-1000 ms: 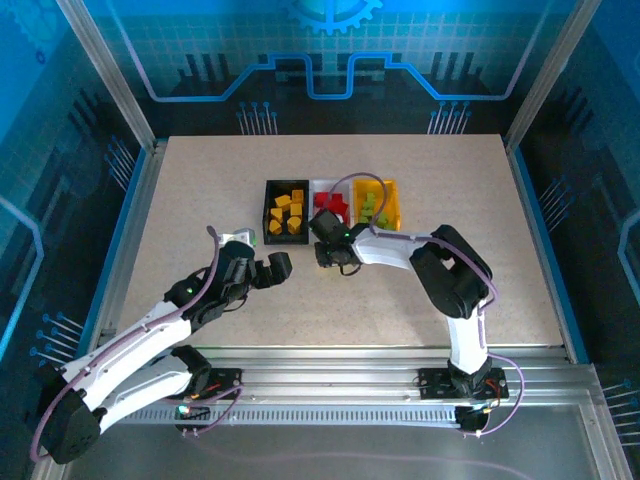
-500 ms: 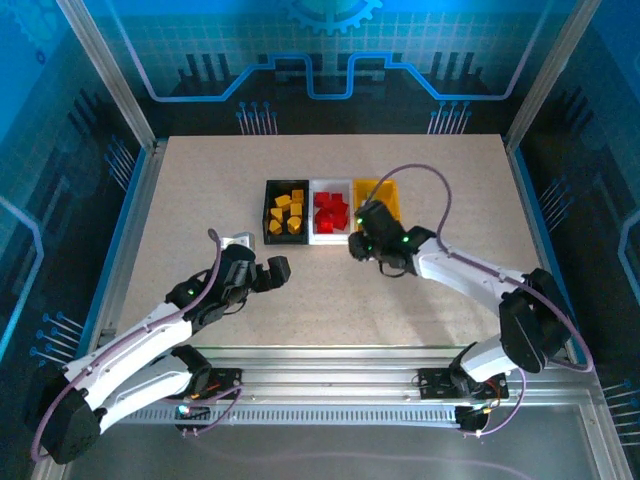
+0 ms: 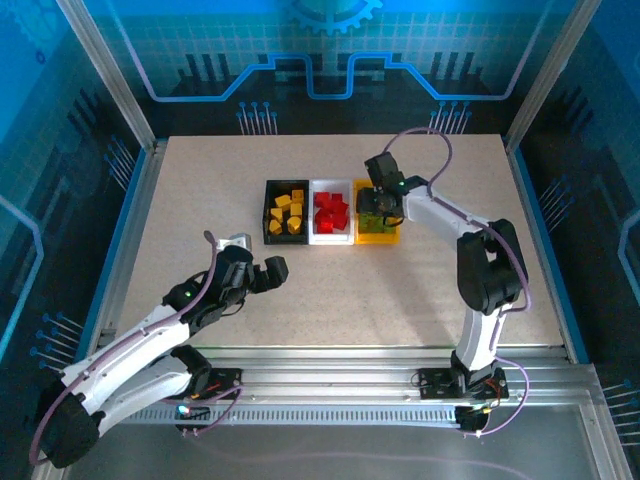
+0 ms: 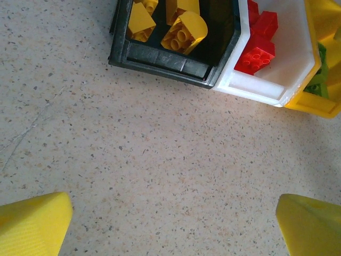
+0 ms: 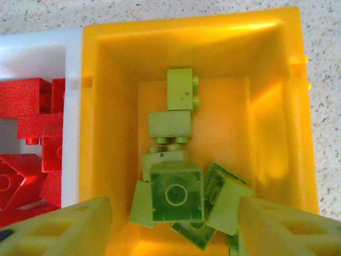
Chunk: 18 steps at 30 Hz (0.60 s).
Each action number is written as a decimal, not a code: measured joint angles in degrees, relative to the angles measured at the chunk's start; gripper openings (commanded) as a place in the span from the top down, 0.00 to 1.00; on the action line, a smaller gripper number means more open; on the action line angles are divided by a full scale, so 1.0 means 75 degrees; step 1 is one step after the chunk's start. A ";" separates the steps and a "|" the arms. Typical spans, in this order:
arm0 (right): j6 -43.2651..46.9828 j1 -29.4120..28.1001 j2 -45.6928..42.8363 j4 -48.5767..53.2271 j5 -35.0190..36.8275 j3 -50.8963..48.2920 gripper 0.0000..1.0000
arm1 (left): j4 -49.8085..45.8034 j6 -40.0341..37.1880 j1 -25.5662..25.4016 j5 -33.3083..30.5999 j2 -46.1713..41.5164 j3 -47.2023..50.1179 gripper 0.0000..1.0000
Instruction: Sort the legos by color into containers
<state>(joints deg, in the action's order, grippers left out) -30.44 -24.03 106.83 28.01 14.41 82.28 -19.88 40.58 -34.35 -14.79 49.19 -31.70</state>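
Three containers stand side by side at mid-table: a black bin (image 3: 272, 186) with yellow-orange legos (image 3: 286, 213), a white bin (image 3: 332, 236) with red legos (image 3: 332, 211), and a yellow bin (image 3: 378, 236). My right gripper (image 3: 376, 204) hangs over the yellow bin (image 5: 277, 96), open. Several lime green legos (image 5: 179, 90) lie inside. One green brick (image 5: 177, 192), hollow side up, is between my right gripper's (image 5: 173, 209) fingers and touches neither. My left gripper (image 3: 266, 272) is open over bare table in front of the black bin (image 4: 160, 60), nothing between its fingers (image 4: 32, 224).
The left wrist view shows the near corners of the white bin (image 4: 256, 88) and the yellow bin (image 4: 314, 104). Speckled tabletop (image 3: 330, 300) stretches free in front of the bins. Metal frame rails (image 3: 135, 200) border the table on both sides.
The right arm has swung from in front of the white bin up and over the yellow bin, and its jaws have opened. The left arm has barely moved.
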 measured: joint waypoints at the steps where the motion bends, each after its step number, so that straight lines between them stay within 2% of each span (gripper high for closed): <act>1: 0.0003 0.0000 -0.0047 0.0003 -0.0006 0.0038 0.28 | -0.0050 0.0000 0.0009 -0.0047 -0.0023 -0.0003 0.01; 5: 0.0009 0.0000 -0.0583 -0.0061 -0.0006 -0.0070 0.27 | -0.0204 -0.0012 0.0015 -0.0356 -0.0067 -0.0131 0.01; 11: -0.0015 0.0015 -0.3060 -0.0970 0.0020 -0.1690 0.20 | 0.0498 -0.0530 0.0146 -0.1189 -0.0061 -0.0283 0.01; 14: -0.0009 0.0020 -0.3940 -0.1478 0.0050 -0.2398 0.14 | 0.1139 -0.1058 0.0691 -0.1542 0.0105 -0.0306 0.01; 16: 0.0032 0.0026 -0.4310 -0.1827 0.0140 -0.2906 0.01 | 0.1705 -0.1533 0.1300 -0.1711 0.0402 -0.0315 0.01; 18: 0.0061 0.0029 -0.4540 -0.2159 0.0262 -0.3418 0.00 | 0.2171 -0.2022 0.1988 -0.1784 0.0860 -0.0373 0.01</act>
<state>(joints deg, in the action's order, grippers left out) -29.98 -23.81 72.77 11.81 16.38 56.64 -3.60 25.41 -19.44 -28.16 55.64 -34.50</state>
